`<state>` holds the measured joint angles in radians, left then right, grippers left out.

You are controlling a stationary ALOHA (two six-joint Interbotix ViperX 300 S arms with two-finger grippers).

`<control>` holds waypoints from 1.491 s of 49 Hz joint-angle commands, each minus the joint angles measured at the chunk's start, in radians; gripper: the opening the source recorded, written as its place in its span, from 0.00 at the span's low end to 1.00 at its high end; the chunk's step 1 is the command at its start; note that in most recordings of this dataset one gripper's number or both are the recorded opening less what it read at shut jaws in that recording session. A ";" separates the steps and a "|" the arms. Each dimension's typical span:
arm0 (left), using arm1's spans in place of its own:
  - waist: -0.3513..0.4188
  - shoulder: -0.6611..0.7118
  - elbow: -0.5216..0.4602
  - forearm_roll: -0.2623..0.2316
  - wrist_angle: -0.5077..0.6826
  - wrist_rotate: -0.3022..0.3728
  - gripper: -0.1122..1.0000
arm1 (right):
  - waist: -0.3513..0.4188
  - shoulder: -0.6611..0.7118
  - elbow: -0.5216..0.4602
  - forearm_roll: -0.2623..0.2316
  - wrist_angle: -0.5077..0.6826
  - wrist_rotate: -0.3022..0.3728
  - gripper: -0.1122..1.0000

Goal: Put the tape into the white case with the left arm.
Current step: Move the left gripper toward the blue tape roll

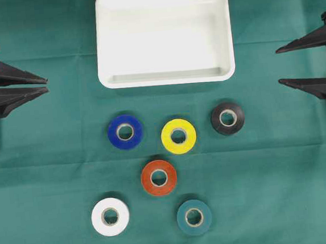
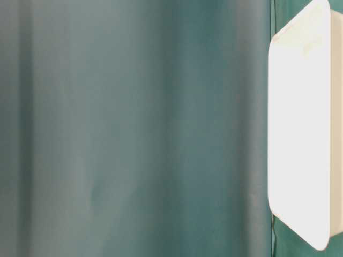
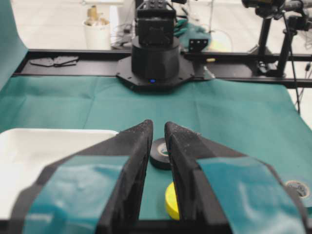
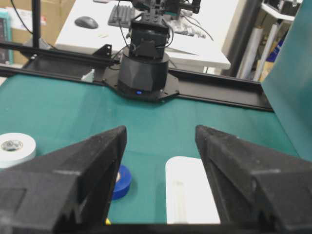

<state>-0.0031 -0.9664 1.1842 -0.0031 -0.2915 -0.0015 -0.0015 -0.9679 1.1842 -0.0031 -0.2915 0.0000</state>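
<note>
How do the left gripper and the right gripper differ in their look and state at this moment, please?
The left gripper has teal bands on its fingers, while the right gripper is plain black. The left gripper's jaws are shut, tips nearly touching, whereas the right gripper's jaws stand wide apart. Both hold nothing, point inward across the green cloth, and sit well away from the tape rolls and the white case.
</note>
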 commanded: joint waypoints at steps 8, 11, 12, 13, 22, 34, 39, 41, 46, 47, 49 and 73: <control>-0.052 0.009 -0.017 -0.021 -0.018 -0.008 0.13 | -0.008 0.011 0.011 0.000 -0.006 0.003 0.13; -0.057 0.009 -0.014 -0.023 -0.018 -0.011 0.11 | -0.008 0.011 0.015 0.000 -0.008 0.003 0.06; -0.058 0.009 -0.012 -0.021 -0.020 -0.011 0.11 | -0.008 0.011 0.017 0.000 -0.006 0.003 0.04; -0.058 0.009 -0.012 -0.023 -0.018 -0.011 0.11 | -0.008 0.009 0.017 0.000 -0.006 0.003 0.03; -0.067 0.017 -0.012 -0.023 -0.018 -0.014 0.11 | -0.009 0.003 0.025 0.000 -0.005 0.003 0.02; -0.069 0.043 -0.023 -0.023 -0.014 -0.012 0.12 | -0.008 -0.014 0.037 0.000 -0.005 0.003 0.02; -0.069 0.044 -0.020 -0.023 -0.014 -0.006 0.26 | -0.008 -0.021 0.040 0.000 -0.005 0.003 0.02; -0.069 0.044 -0.021 -0.023 -0.014 -0.006 0.35 | -0.008 -0.023 0.043 0.000 -0.005 0.003 0.02; -0.069 0.041 -0.023 -0.023 -0.014 -0.006 0.63 | -0.008 -0.031 0.048 0.000 0.005 0.003 0.02; -0.069 0.041 -0.021 -0.023 -0.014 -0.006 0.68 | -0.008 -0.031 0.049 0.000 0.008 0.003 0.02; -0.067 0.041 -0.021 -0.023 -0.014 -0.005 0.79 | -0.009 -0.035 0.051 0.000 0.014 0.003 0.02; -0.067 0.107 -0.043 -0.025 0.015 -0.008 0.97 | -0.012 -0.057 0.074 -0.003 0.092 0.002 0.02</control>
<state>-0.0690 -0.8897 1.1766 -0.0245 -0.2823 -0.0092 -0.0092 -1.0262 1.2671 -0.0046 -0.2117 0.0015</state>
